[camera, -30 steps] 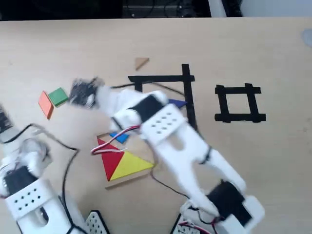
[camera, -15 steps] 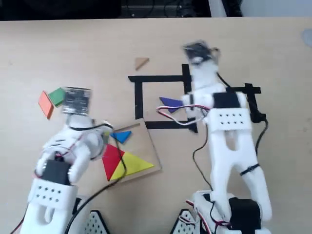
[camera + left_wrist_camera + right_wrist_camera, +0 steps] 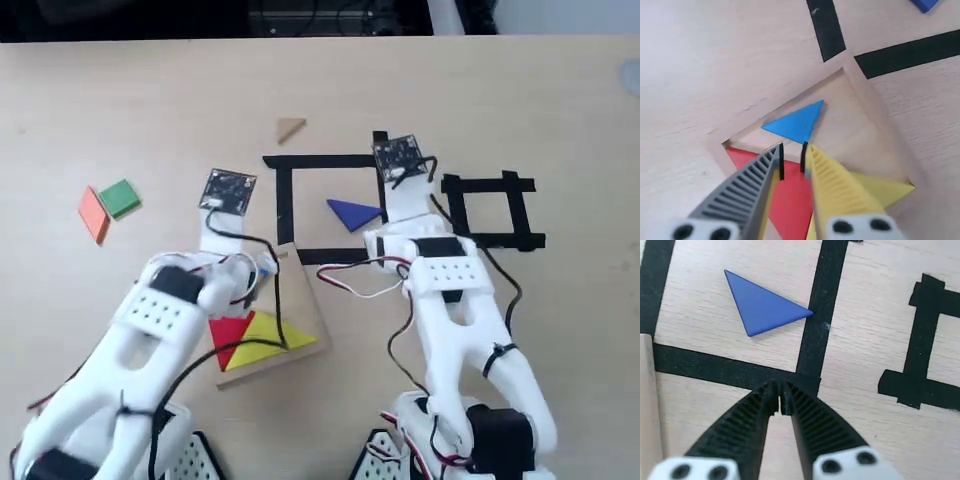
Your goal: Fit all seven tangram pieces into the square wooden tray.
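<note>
- While the right gripper (image 3: 779, 396) hovers over a strip of black tape (image 3: 812, 325), jaws pressed together and empty, the dark blue triangle (image 3: 762, 307) lies flat just beyond its tips.
- Picking it up probably means spreading the jaws, moving past the tape, then lowering astride the triangle. The piece is thin, so the tips should nearly touch the table.
- The left gripper (image 3: 791, 159), jaws parted by a narrow gap and holding nothing, hangs over the square wooden tray (image 3: 885, 127).
- A light blue triangle (image 3: 796, 122) sits just ahead of its tips, a red triangle (image 3: 747, 157) beneath and a yellow triangle (image 3: 880, 187) beside.
</note>
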You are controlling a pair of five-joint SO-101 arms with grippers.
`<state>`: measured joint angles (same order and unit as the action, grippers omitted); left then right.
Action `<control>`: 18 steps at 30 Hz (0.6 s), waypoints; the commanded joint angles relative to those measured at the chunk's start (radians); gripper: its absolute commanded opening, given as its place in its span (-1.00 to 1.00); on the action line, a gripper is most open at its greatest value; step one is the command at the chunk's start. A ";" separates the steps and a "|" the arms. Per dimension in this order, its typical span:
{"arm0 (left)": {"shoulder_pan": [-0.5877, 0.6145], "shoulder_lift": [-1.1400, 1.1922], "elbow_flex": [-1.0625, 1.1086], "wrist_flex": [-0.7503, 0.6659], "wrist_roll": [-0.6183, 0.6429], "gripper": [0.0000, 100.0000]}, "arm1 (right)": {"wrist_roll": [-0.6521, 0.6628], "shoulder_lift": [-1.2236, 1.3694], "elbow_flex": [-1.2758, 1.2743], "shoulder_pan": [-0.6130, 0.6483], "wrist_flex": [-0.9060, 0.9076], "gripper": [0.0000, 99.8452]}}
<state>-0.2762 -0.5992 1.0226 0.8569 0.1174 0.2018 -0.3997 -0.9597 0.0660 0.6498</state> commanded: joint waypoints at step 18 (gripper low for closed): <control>-0.165 0.292 -0.107 -0.238 0.115 -0.94 | -0.002 -0.028 -0.033 0.009 -0.068 -0.98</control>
<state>-0.4388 -0.4089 0.9812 0.6421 0.2248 0.2018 -0.3997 -0.9920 0.0660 0.6038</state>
